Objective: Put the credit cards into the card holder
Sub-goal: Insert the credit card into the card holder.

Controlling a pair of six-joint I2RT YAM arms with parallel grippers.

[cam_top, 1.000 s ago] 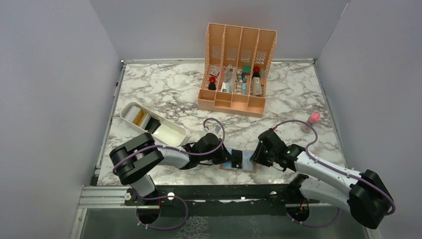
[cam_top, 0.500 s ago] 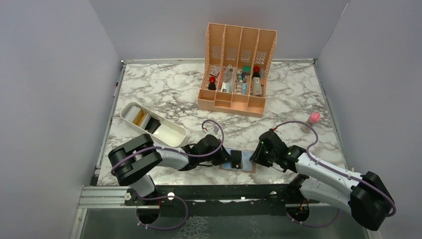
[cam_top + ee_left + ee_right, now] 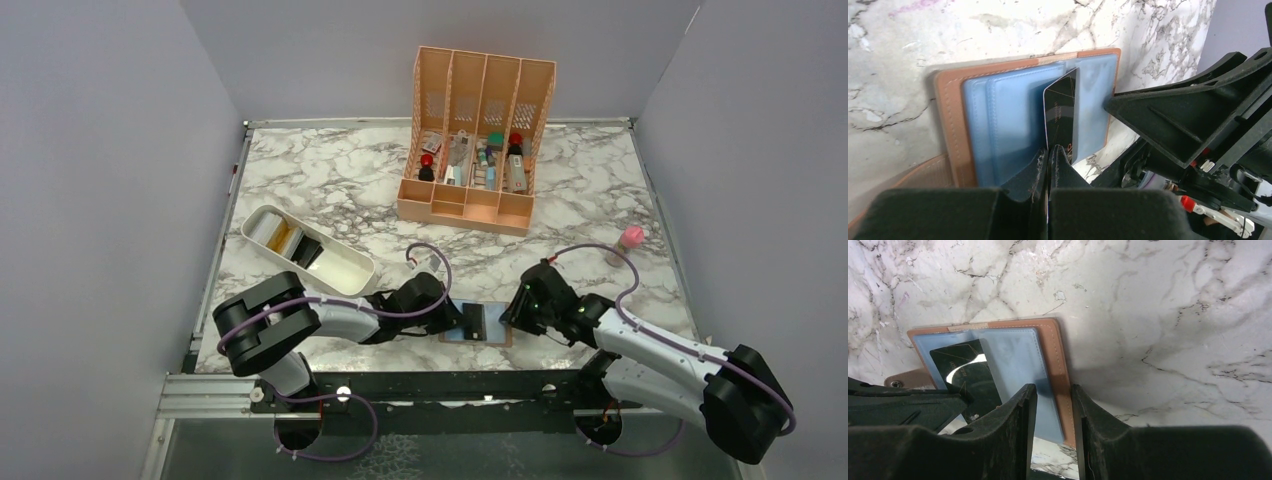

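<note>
The card holder (image 3: 492, 334) lies open and flat near the table's front edge, brown outside (image 3: 948, 110) and light blue inside (image 3: 1015, 352). My left gripper (image 3: 458, 322) (image 3: 1049, 150) is shut on the near edge of a black credit card (image 3: 1062, 112) (image 3: 965, 371). The card's far end sits in a clear blue pocket. My right gripper (image 3: 511, 317) (image 3: 1054, 387) is at the holder's right edge. Its jaws stand apart over the brown border with nothing gripped between them. Its fingers (image 3: 1173, 112) nearly touch the holder's side.
A peach compartment organizer (image 3: 478, 140) with small items stands at the back. A white oblong tray (image 3: 345, 268) lies at the left. A small pink-capped bottle (image 3: 628, 243) stands at the right. The table's front rail (image 3: 420, 385) is just below the holder.
The black card and the holder have slid slightly left together with the left gripper. The right gripper has barely moved.
</note>
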